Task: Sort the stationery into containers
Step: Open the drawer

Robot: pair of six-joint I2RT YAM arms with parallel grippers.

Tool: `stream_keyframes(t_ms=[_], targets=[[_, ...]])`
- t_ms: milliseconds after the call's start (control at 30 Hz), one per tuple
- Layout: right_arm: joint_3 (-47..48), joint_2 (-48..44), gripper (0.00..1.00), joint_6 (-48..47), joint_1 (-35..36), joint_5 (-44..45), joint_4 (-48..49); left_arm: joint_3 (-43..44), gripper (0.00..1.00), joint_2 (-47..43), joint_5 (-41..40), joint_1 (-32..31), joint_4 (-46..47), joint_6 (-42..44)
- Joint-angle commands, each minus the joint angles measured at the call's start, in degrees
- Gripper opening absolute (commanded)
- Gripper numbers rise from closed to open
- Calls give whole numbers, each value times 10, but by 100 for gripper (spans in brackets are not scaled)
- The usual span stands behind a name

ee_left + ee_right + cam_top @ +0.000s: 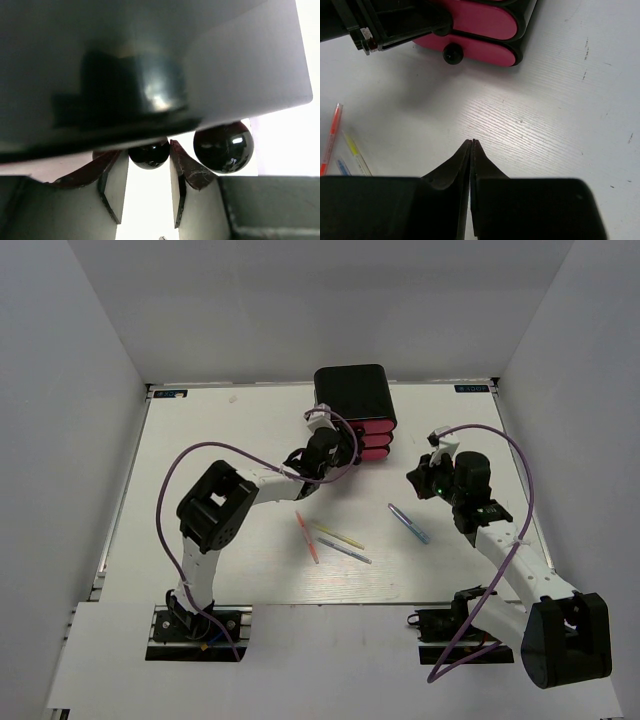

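The black box [353, 392] with stacked pink drawer fronts [376, 439] stands at the back of the table. My left gripper [336, 446] reaches its front; in the left wrist view my left gripper [148, 156] has its fingers closed on either side of a black knob [148, 154], with a second knob [223, 146] to the right. My right gripper [424, 478] is shut and empty above bare table [520, 120]. Pink [307, 536], yellow [337, 536], grey-blue [346, 551] and light-blue [408, 523] pens lie mid-table. The stubby blue and orange ones are out of view.
The right wrist view shows the pink drawers [485, 20] with a knob [453, 53], plus the pink pen [331, 137] and yellow pen [355, 152] at its left edge. White walls enclose the table on three sides.
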Motion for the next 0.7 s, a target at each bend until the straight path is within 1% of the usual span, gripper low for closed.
stream_keyframes(t_ms=[0,67,100,133,167,200,333,367,400,433,467,500,533,567,600,633,667], targets=[[-7,-9,7,-4,-3,-7,24,-32,28,-12,27,1,23,3],[-10,-8,20,-10,-3,-18,24,-62,27,-22,36,-4,51,-3],[-10,-7,31,-10,-3,-23,23,-90,25,-34,41,-9,51,-9],[-10,-5,35,-10,-2,-31,18,-101,25,-40,41,-9,59,-9],[-12,-4,39,-33,-2,-39,17,-112,25,-46,41,-16,59,-9],[-11,-3,45,-38,-2,-43,13,-129,25,-53,41,-16,59,-9],[-11,5,52,-67,-3,-71,-3,-144,25,-71,41,-29,59,4],[-10,9,52,-79,-1,-82,-11,-144,27,-71,41,-29,52,4],[-6,11,54,-98,-2,-88,-16,-137,30,-71,41,-29,46,4],[-3,13,54,-107,-3,-102,-32,-136,32,-71,41,-29,46,10],[-2,21,54,-134,-1,-115,-39,-131,33,-71,41,-29,40,10],[5,21,54,-144,-1,-124,-48,-131,36,-71,41,-34,40,10],[8,27,54,-155,-2,-127,-54,-126,49,-71,41,-34,40,10],[11,31,54,-165,-2,-134,-84,-126,55,-71,41,-34,32,10],[19,35,54,-197,-1,-134,-92,-126,58,-71,41,-34,26,10],[21,40,54,-207,-1,-135,-110,-126,64,-71,41,-34,21,10],[25,43,52,-225,-1,-135,-126,-126,66,-76,41,-34,21,10]])
